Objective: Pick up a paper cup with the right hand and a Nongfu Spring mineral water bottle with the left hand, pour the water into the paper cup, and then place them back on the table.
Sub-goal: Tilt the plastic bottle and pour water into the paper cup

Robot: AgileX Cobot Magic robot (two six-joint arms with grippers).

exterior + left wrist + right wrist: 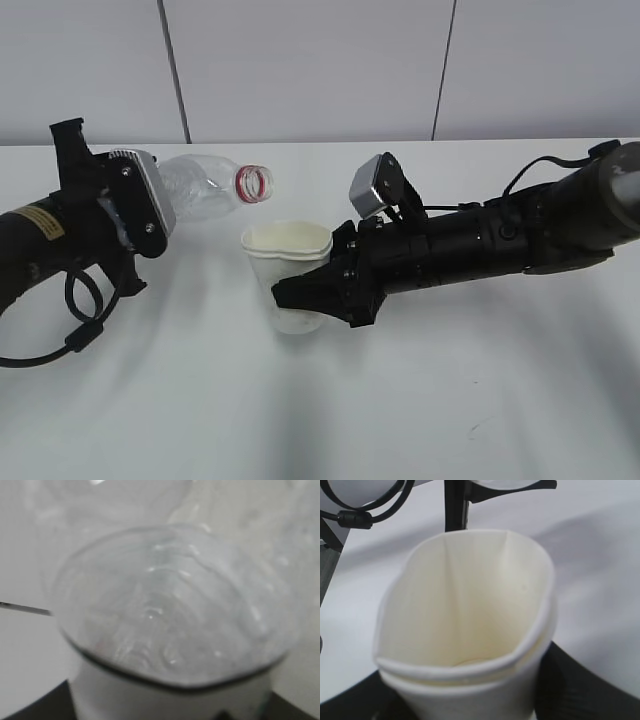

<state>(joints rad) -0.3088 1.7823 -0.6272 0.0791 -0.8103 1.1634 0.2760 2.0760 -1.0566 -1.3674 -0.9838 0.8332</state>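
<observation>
My left gripper [140, 225] is shut on the clear water bottle [205, 190]. The bottle lies nearly level above the table, its red-ringed open mouth [254, 182] pointing right, just above and left of the cup's rim. In the left wrist view the blurred bottle body [170, 605] fills the frame; its label is hidden. My right gripper [310, 290] is shut on the white paper cup [290, 262], which stands upright and looks squeezed. In the right wrist view the cup [470, 620] shows two nested rims and a cream interior.
The white table [450, 400] spreads around both arms. A grey wall with dark seams stands behind. The left arm's looped black cable [80, 310] hangs over the table at the left and also shows in the right wrist view [365, 510].
</observation>
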